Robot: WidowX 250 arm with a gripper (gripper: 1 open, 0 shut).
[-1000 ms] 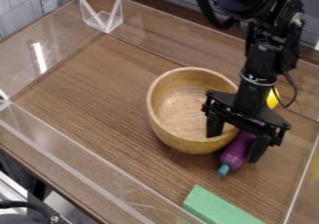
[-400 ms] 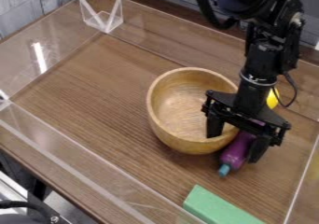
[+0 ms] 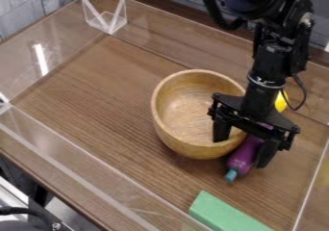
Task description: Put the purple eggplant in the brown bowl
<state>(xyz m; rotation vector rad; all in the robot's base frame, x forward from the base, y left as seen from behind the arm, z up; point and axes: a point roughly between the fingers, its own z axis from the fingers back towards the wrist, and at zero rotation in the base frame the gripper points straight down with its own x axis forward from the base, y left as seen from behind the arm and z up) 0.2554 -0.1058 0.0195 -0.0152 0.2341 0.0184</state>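
The purple eggplant (image 3: 243,159) lies on the wooden table just right of the brown bowl (image 3: 193,110), its teal stem end pointing toward the front. My gripper (image 3: 247,141) hangs straight down over it. Its two black fingers (image 3: 220,130) are spread wide, one by the bowl's right rim and the other on the eggplant's right side. The jaws straddle the eggplant without closing on it. The bowl looks empty inside.
A flat green block (image 3: 232,216) lies at the front edge. A yellow object (image 3: 279,100) shows partly behind the gripper. Clear plastic walls (image 3: 52,52) ring the table, with a clear stand (image 3: 106,15) at the back left.
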